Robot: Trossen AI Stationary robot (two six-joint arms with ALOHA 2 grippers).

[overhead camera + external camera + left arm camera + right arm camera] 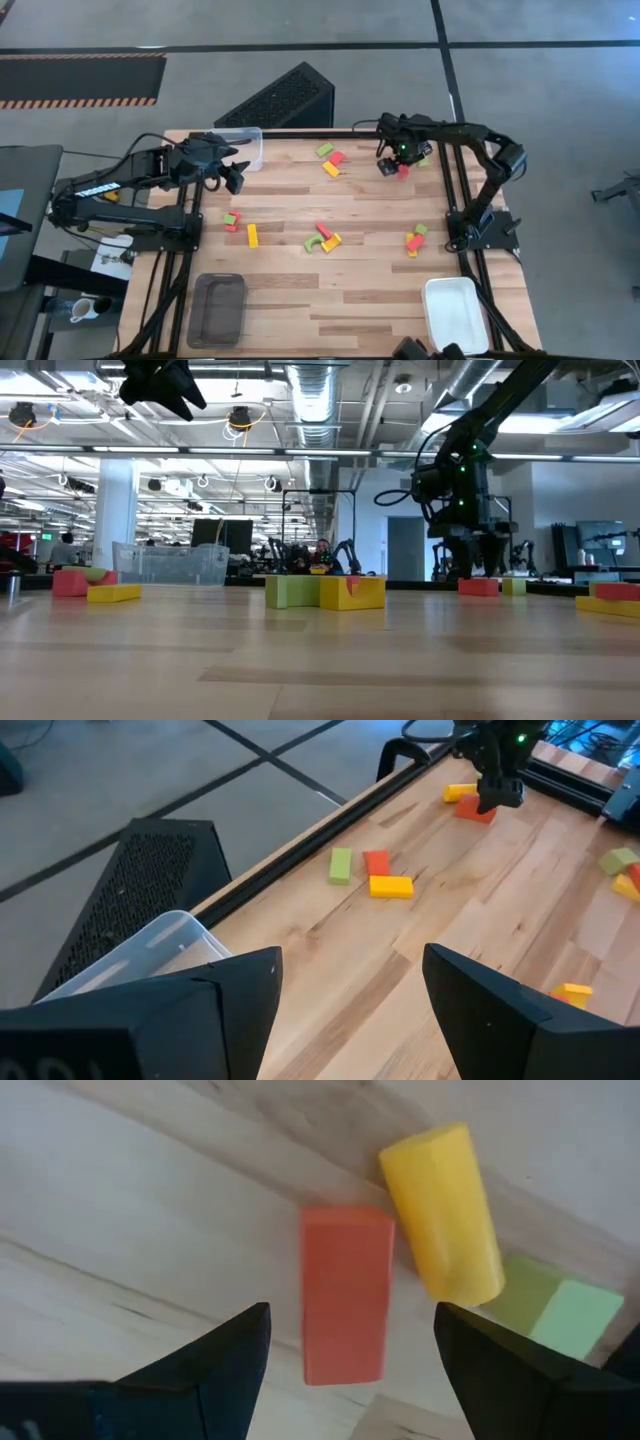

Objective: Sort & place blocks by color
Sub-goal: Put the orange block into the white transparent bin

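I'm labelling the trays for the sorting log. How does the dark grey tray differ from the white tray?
The dark grey tray is dark with a see-through floor showing wood grain; the white tray is solid white. The dark grey tray sits at the near left corner, on the left arm's side; the white tray sits at the near right corner, just inside the table edge. Both are rectangular, rounded-cornered, similar in size and hold no blocks.

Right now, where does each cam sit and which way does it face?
High: overhead, straight down; both arms, table.
Low: tabletop height, level into the room; right arm over red block.
Left wrist: past its open jaws, across the table.
Right wrist: down between open jaws at red block.
Shared: all four show that red block.
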